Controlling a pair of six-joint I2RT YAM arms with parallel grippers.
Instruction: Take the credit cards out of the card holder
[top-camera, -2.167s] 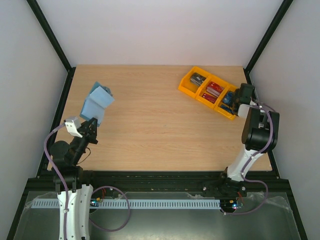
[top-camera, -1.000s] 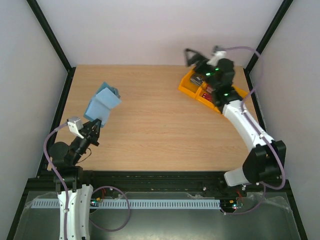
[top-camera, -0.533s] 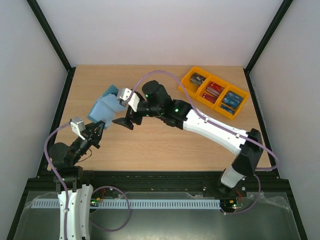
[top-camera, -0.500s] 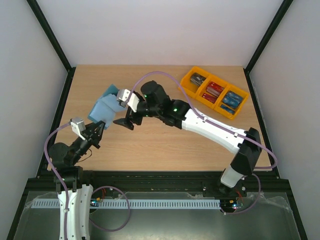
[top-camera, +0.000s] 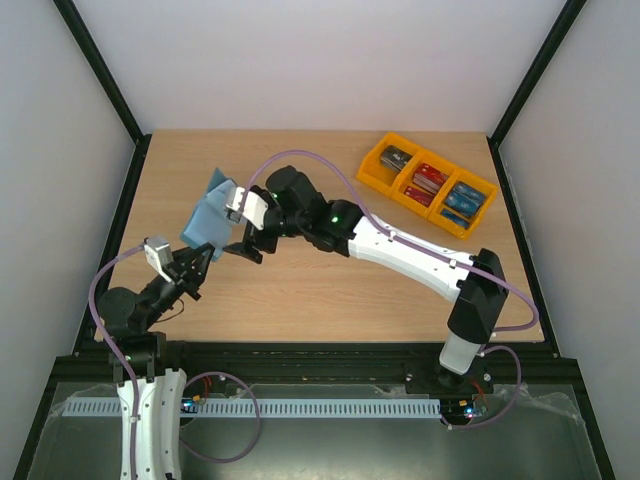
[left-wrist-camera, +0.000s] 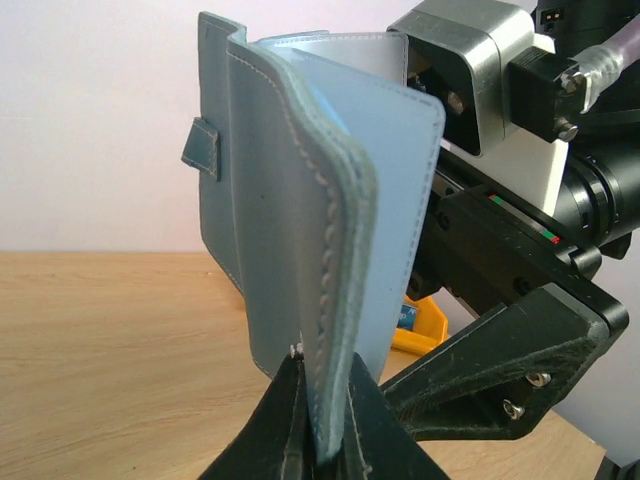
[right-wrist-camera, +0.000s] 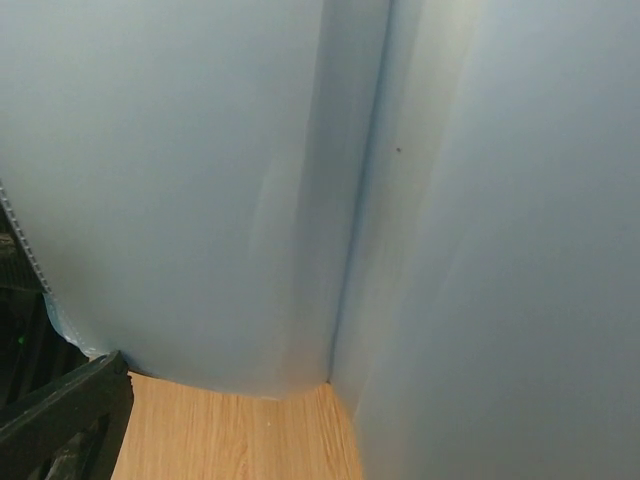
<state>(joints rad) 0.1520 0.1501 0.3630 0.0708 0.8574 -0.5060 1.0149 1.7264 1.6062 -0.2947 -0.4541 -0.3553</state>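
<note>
The teal-blue card holder (top-camera: 208, 217) stands upright above the table's left side, half open like a book. My left gripper (top-camera: 192, 262) is shut on its lower edge, and the left wrist view shows the stitched cover (left-wrist-camera: 290, 200) pinched between both fingertips. My right gripper (top-camera: 233, 228) is open against the holder's open side, one black finger (left-wrist-camera: 510, 355) reaching beneath it. The right wrist view is filled by the holder's pale blue inner pages (right-wrist-camera: 300, 180). Dark grey, red and blue credit cards (top-camera: 429, 181) lie in the orange tray.
The orange three-compartment tray (top-camera: 372, 167) sits at the back right of the wooden table (top-camera: 330, 285). The right arm (top-camera: 400, 245) stretches diagonally across the middle of the table. Black frame posts line both sides.
The right arm swung from the orange tray across the table to the card holder and has edged closer to it. The left gripper has kept its hold, shifting the holder slightly to the right.
</note>
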